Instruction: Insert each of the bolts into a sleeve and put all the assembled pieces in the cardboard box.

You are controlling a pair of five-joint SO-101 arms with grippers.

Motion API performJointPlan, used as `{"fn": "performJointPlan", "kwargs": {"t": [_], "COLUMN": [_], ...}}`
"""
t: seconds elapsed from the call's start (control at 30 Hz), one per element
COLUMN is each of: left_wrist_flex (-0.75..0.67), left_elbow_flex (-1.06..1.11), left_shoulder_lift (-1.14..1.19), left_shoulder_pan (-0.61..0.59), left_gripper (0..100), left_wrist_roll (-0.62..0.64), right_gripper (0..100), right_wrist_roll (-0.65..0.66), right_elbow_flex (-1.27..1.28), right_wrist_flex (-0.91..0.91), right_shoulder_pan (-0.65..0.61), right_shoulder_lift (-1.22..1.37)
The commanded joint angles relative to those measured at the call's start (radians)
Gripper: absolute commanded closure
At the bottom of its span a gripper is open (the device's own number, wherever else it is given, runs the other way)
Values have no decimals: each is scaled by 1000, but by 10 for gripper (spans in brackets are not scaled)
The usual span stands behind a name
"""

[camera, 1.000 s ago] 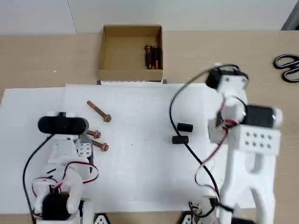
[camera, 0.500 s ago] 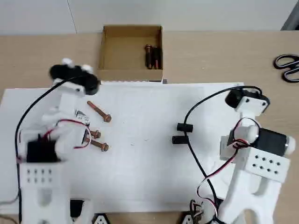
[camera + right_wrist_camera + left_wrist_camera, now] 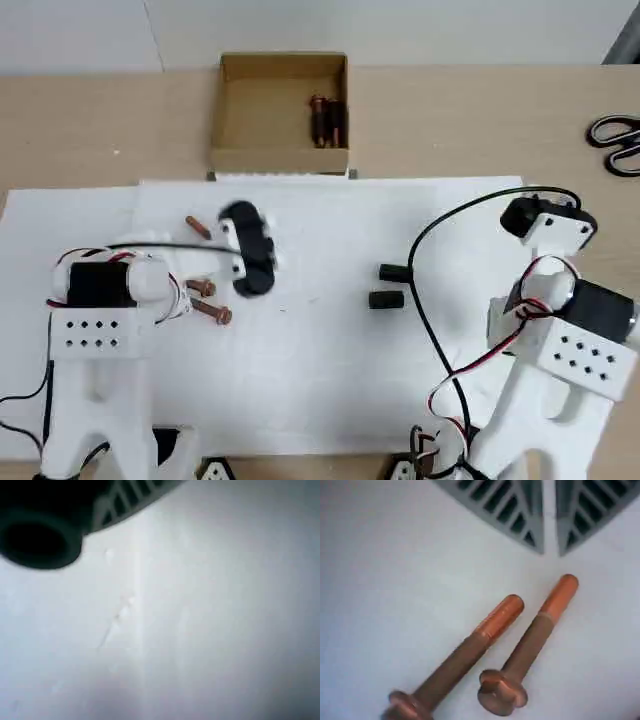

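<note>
Now, nearest the arm bases, the left gripper (image 3: pixel 550 547) hangs low over two loose bolts (image 3: pixel 470 655) lying side by side on the white paper (image 3: pixel 320 380). Its fingers (image 3: pixel 520 510) stand almost together with a thin slit between them, holding nothing. A third bolt (image 3: pixel 197 226) lies a little farther out, partly hidden by that arm. Toward the middle of the paper two black sleeves (image 3: pixel 395 271) lie near each other, with no bolt in either. The right gripper (image 3: pixel 545 220) sits well apart from them on its own side; how wide it stands I cannot tell. At the far side of the desk (image 3: pixel 450 110) the cardboard box (image 3: pixel 260 110) already holds assembled pieces (image 3: pixel 327 120) by one side wall.

The step in hand looks like picking up a bolt. For the next move, I judge the fingers must spread wider than the shank, settle astride one bolt without nudging its close neighbour, then close. A sleeve must then be held ready for mating.
</note>
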Motion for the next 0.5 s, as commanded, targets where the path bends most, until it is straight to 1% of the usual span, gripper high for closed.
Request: {"fn": "performJointPlan", "kwargs": {"t": [0.0, 0.07, 0.13, 0.23, 0.47], "left_wrist_flex": [3, 2, -23, -86, -233], "left_elbow_flex": [4, 56, 111, 180, 283], "left_shoulder_lift": [3, 3, 3, 3, 3], "left_shoulder_pan": [-6, -6, -6, -6, 2], "left_gripper": [995, 993, 965, 920, 913], "left_wrist_roll": [-147, -215, -253, -264, -272], "right_gripper": [995, 995, 995, 995, 995], "right_wrist_roll": [6, 6, 6, 6, 6], "right_elbow_flex": [-5, -5, -3, -3, -3], "right_wrist_flex": [-18, -18, -16, -16, -16], "right_shoulder_pan": [12, 12, 12, 12, 12], "right_shoulder_lift": [-22, -24, -25, -27, -24]}}
